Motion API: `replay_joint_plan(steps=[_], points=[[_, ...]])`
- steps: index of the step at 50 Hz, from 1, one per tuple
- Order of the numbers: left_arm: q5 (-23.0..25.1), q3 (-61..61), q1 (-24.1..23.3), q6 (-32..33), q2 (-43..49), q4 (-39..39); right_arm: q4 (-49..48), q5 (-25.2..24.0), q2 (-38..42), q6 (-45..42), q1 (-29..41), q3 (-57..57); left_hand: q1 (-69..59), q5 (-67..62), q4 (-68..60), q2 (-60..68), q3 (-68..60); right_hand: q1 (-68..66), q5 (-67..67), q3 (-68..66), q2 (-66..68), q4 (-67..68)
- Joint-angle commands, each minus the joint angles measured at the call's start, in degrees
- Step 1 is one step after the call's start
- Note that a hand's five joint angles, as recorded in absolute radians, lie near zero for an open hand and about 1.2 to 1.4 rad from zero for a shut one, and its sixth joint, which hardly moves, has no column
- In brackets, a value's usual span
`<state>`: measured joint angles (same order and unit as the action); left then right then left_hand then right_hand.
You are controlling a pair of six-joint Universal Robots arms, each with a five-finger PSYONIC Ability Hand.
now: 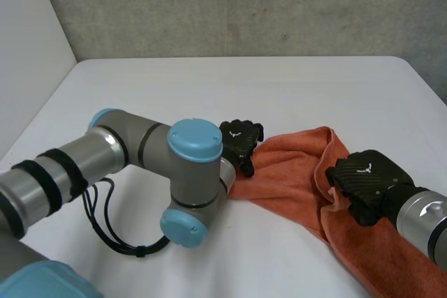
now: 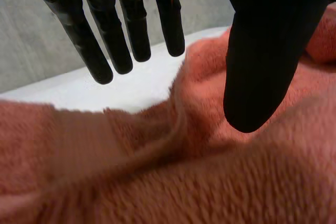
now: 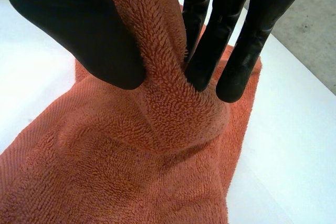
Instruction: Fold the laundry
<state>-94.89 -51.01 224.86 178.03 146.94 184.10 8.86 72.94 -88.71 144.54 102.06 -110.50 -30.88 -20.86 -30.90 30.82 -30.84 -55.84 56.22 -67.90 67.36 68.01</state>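
The left arm (image 1: 126, 148) bends in across the white table (image 1: 209, 82), and its left hand (image 1: 241, 141) sits at the left edge of the orange towel (image 1: 290, 179). On its wrist view the fingers (image 2: 105, 45) are straight with the thumb held apart, above the pile and clasping nothing. I can't quite tell whether the tips touch the cloth.

The towel lies rumpled partly on the table, with a part held up by the right hand, and runs from the left hand toward the right near side.

Further right, the right hand (image 1: 364, 181) pinches a raised ridge of towel between thumb and fingers, roughly at the cloth's middle by my judgement.

To do this fold well, I'd close the left hand on its edge first. Then I'd lift both hands together so the cloth pulls taut and flat before one edge goes over the other. Dragging on the right pinch alone would likely bunch it further.
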Motion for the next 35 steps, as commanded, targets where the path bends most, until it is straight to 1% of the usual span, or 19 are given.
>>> replay_joint_plan(steps=[1, 2, 4, 5, 7, 8, 9, 13, 15, 16, 18, 19, 21, 25, 27, 29, 30, 32, 35], points=[[-0.2, 4.7, 0.1, 0.0, 4.4, -2.9, -0.4, -0.1, 0.0, -0.1, 0.2, -0.6, -8.4, -8.4, -8.4, 8.5, -8.5, -24.2, 13.8, -12.1, 12.6, 12.0], [-0.2, 4.7, 0.1, 0.0, 4.4, -2.9, -0.4, -0.1, 0.0, -0.1, 0.2, -0.6, -8.4, -8.5, -8.4, 8.5, -8.5, -24.2, 13.8, -12.1, 12.6, 12.0], [-0.6, 6.9, 0.1, 0.0, 5.5, -3.5, -0.4, -0.1, 0.0, 0.0, 0.2, -0.7, -17.3, -17.3, -17.3, 17.3, -17.3, -24.2, 13.8, -12.1, 12.6, 12.0], [-0.6, 6.9, 0.1, 0.0, 5.5, -3.5, -0.4, -0.1, 0.0, 0.0, 0.2, -0.7, -17.3, -17.4, -17.3, 17.4, -17.4, -24.2, 13.8, -12.1, 12.6, 12.0], [-0.9, 7.6, 0.1, 0.0, 5.4, -3.5, -0.4, -0.1, -0.2, -0.1, 0.2, -0.7, -43.1, -43.1, -43.1, 43.2, -43.2, -24.2, 13.8, -12.1, 12.6, 12.0], [-0.9, 7.6, 0.1, 0.0, 5.4, -3.5, -0.4, -0.1, -0.2, -0.1, 0.2, -0.7, -43.3, -43.3, -43.2, 43.3, -43.3, -24.2, 13.8, -12.1, 12.6, 12.0], [-1.2, 7.5, 0.1, -0.1, 5.0, -3.3, -0.4, -0.1, -0.5, -0.1, 0.1, -0.5, -49.1, -49.1, -49.0, 49.1, -49.1, -24.2, 13.8, -12.1, 12.6, 12.0], [-3.3, 5.8, 0.1, -0.1, 1.2, -2.7, -0.3, -0.1, -1.2, -0.1, -0.1, 0.1, -49.1, -49.1, -49.1, 49.2, -49.2, -24.2, 13.8, -12.1, 12.6, 12.0], [-5.2, 1.8, 0.3, 0.2, -4.4, -0.3, -0.2, -0.1, -2.2, -0.1, -0.7, 1.0, -49.1, -49.1, -49.1, 49.2, -49.2, -24.2, 13.8, -12.1, 12.6, 12.0], [-5.2, 1.8, 0.3, 0.2, -4.4, -0.3, -0.2, -0.1, -2.3, -0.1, -0.7, 1.0, -49.1, -49.1, -49.1, 49.2, -49.2, -24.2, 13.8, -12.1, 12.6, 12.0], [-5.7, -3.3, 0.3, 0.7, -10.9, 4.4, 0.1, 0.1, -2.7, -0.2, -0.9, 2.4, -49.1, -49.1, -49.1, 49.2, -49.2, -24.2, 13.8, -12.1, 12.6, 12.0], [-5.7, -3.3, 0.3, 0.7, -10.9, 4.4, 0.1, 0.1, -2.7, -0.2, -0.9, 2.4, -49.1, -49.1, -49.1, 49.2, -49.2, -24.2, 13.8, -12.1, 12.6, 12.0], [-5.6, -8.3, 0.7, 0.7, -17.0, 7.0, 0.5, 0.4, -2.9, -0.3, -0.9, 4.0, -49.1, -49.1, -49.1, 49.2, -49.2, -24.2, 13.8, -12.1, 12.6, 12.0], [-5.5, -13.5, 1.8, 1.7, -22.2, 6.7, 3.1, 0.3, -3.1, -1.0, -1.0, 5.6, -49.1, -49.1, -49.1, 49.2, -49.2, -24.2, 13.8, -12.1, 12.6, 12.0], [-5.6, -16.3, 3.2, 3.0, -24.6, 6.0, 6.0, -0.2, -3.2, -1.3, -0.9, 6.4, -49.1, -49.1, -49.1, 49.2, -49.2, -24.2, 13.8, -12.1, 12.6, 12.0], [-5.6, -21.6, 7.4, 6.2, -28.4, 4.1, 13.8, -0.7, -3.0, -2.8, -0.9, 8.7, -49.1, -49.1, -49.1, 49.2, -49.2, -24.2, 13.8, -12.1, 12.6, 12.0], [-5.6, -21.7, 7.4, 6.2, -28.5, 4.1, 13.8, -0.7, -3.0, -2.9, -0.9, 8.7, -49.1, -49.1, -49.1, 49.2, -49.2, -24.2, 13.8, -12.1, 12.6, 12.0], [-5.6, -26.0, 10.9, 8.5, -30.3, 3.1, 19.7, -0.7, -0.9, -7.2, -1.8, 10.9, -49.1, -49.1, -49.1, 49.2, -49.2, -24.2, 13.8, -12.1, 12.6, 12.0], [-5.5, -27.1, 12.0, 8.9, -30.1, 3.0, 20.4, -0.7, 0.9, -9.7, -2.7, 11.8, -49.1, -49.1, -49.1, 49.2, -49.2, -24.2, 13.8, -12.1, 12.6, 12.0]])
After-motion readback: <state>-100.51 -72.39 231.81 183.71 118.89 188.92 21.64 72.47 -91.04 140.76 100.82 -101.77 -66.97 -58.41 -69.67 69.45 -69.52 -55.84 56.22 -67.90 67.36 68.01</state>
